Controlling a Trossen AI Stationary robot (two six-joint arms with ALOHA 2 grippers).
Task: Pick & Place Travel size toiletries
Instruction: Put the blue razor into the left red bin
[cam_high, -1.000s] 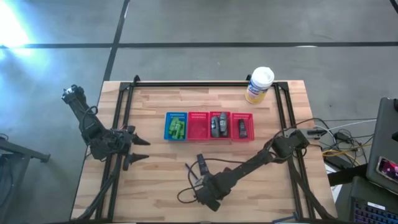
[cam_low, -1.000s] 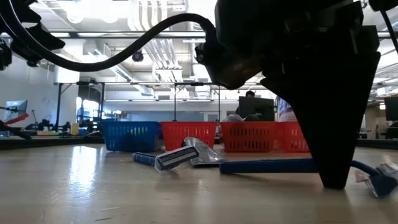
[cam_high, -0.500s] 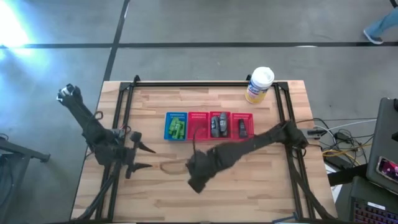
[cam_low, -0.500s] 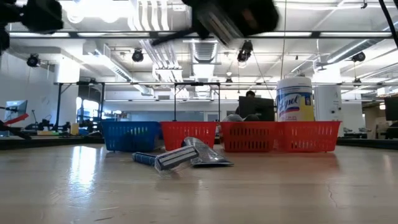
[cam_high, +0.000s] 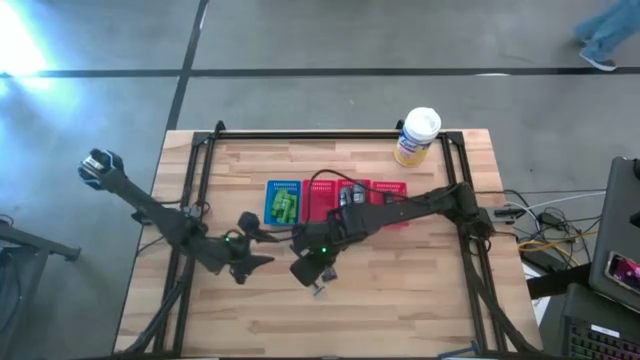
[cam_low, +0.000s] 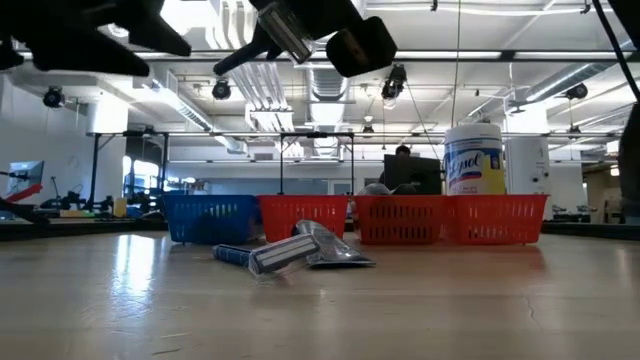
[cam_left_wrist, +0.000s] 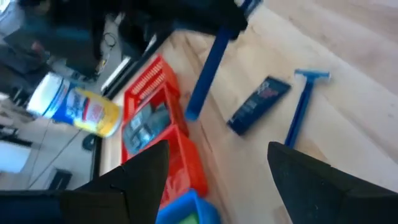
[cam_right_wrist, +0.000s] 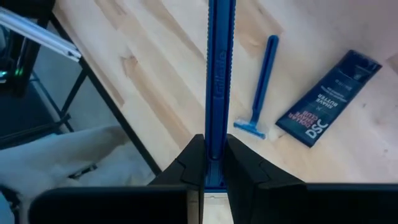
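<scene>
Green travel size toiletries (cam_high: 287, 207) lie in the blue basket (cam_high: 272, 190). Dark ones (cam_high: 350, 203) lie in the red baskets (cam_high: 403, 190). My right gripper (cam_high: 312, 280) hangs above the middle of the table, shut on a blue razor (cam_right_wrist: 219, 68). Below it a second blue razor (cam_right_wrist: 261, 93) and a dark blue packet (cam_right_wrist: 329, 99) lie flat on the wood. My left gripper (cam_high: 265, 243) stands open just left of the right one, with nothing between its fingers (cam_left_wrist: 143, 180). My right gripper pinches the razor's blue handle (cam_right_wrist: 216, 146) between its two fingers. The fingers slant down, and the handle lies across the fingertips at a steep angle to them. The razor is lifted clear of the table and tilted, its free end (cam_left_wrist: 193, 113) lowest.
A yellow-and-white canister (cam_high: 418, 135) with a white lid stands at the far edge, right of the middle. The baskets form one row across the table's middle. Dark frame rails (cam_high: 195, 190) run along the left and right sides. Bare wood lies near the front edge.
My right gripper has risen from the table near the front edge and gone toward the baskets. It has lifted the blue razor clear of the wood. My left gripper has moved from the left rail toward the table's middle and has rolled about its own axis.
</scene>
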